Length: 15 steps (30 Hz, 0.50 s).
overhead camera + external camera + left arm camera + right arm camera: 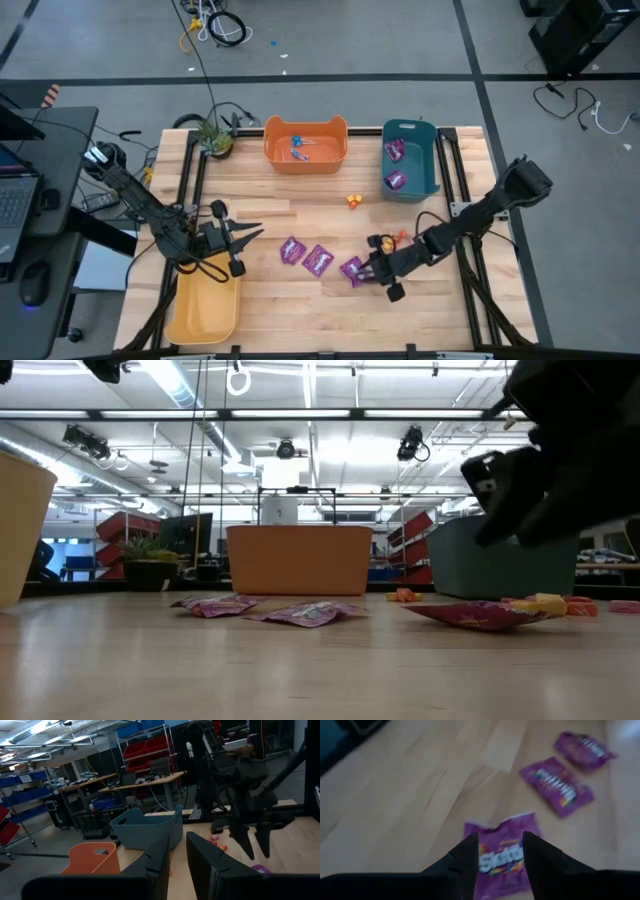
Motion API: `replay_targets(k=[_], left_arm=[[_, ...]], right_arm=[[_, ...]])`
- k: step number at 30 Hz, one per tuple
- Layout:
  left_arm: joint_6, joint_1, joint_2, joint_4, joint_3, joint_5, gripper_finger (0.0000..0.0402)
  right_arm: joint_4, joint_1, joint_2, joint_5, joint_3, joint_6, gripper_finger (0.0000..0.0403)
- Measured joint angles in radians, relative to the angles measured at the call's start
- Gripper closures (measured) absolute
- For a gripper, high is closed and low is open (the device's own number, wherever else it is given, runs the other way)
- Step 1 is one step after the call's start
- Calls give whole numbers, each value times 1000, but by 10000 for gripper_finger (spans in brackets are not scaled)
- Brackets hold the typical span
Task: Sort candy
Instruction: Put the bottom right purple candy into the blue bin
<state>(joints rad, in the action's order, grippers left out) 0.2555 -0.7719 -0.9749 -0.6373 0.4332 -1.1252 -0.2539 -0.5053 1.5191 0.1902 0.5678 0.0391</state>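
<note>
Reaching with right gripper [368,272] over packet [351,269] at 6 o'clock of table [300,310]; left gripper [243,240] waiting at 9, fingers slightly apart. Right wrist: fingers [465,857] apart, straddling packet [504,851]. Next, probably: lower, close, carry to teal bin [430,160].

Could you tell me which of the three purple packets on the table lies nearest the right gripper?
The rightmost purple packet, directly before the right gripper; the other two packets lie farther toward the left arm.

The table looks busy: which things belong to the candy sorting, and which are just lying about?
Belongs to the job:
- shiny purple flat candy packets
- small orange wrapped sweets
- blue-wrapped lollipops
- orange plastic bin, teal plastic bin, yellow plastic bin

Just lying about:
- small potted plant
- laptop
- floor cables
</note>
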Motion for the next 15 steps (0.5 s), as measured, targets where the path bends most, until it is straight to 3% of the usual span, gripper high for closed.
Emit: replay_targets(k=[10, 15], left_arm=[[1, 0, 0, 1, 0, 0, 335], [1, 0, 0, 1, 0, 0, 335]], right_arm=[[-6, -44, 101, 103, 0, 9, 207], [-11, -45, 133, 107, 7, 10, 187]])
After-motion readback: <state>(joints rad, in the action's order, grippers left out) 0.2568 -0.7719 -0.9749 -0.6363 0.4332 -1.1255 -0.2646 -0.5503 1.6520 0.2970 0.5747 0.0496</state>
